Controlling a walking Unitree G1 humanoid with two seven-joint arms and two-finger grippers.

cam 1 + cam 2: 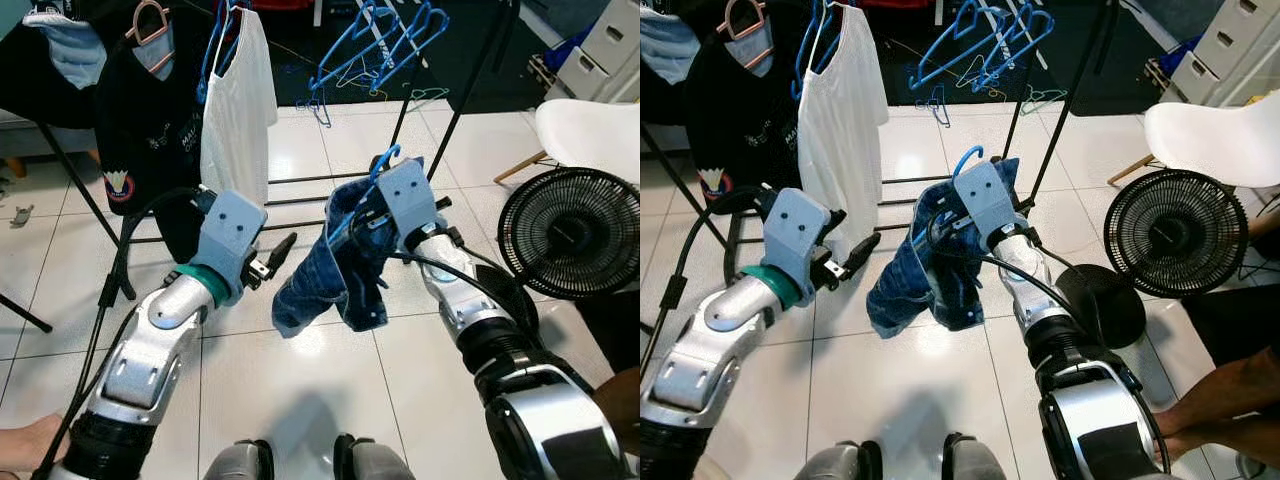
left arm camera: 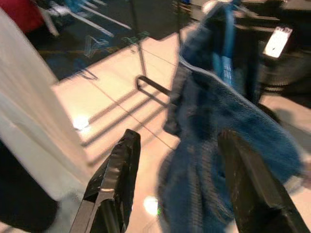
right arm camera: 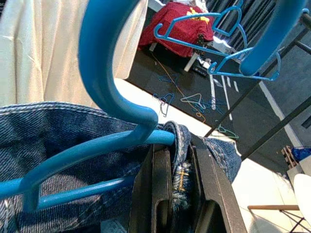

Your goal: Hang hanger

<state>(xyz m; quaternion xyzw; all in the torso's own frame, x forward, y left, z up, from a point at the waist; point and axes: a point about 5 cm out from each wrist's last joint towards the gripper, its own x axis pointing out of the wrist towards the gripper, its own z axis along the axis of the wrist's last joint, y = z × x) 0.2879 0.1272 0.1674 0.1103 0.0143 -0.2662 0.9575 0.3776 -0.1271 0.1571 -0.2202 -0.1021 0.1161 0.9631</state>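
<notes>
left eye view: your right gripper point(image 1: 372, 208) holds the blue hanger point(image 1: 384, 160) with the jeans point(image 1: 335, 262) draped over it, raised before the rack point(image 1: 455, 110). your left gripper point(image 1: 275, 258) hovers just left of the jeans, near the white shirt point(image 1: 238, 105).

left wrist view: your left jaws stand released, the jeans point(image 2: 214, 141) beyond them.

right wrist view: your right jaws are clenched on hanger point(image 3: 104, 77) and denim point(image 3: 63, 126).
</notes>
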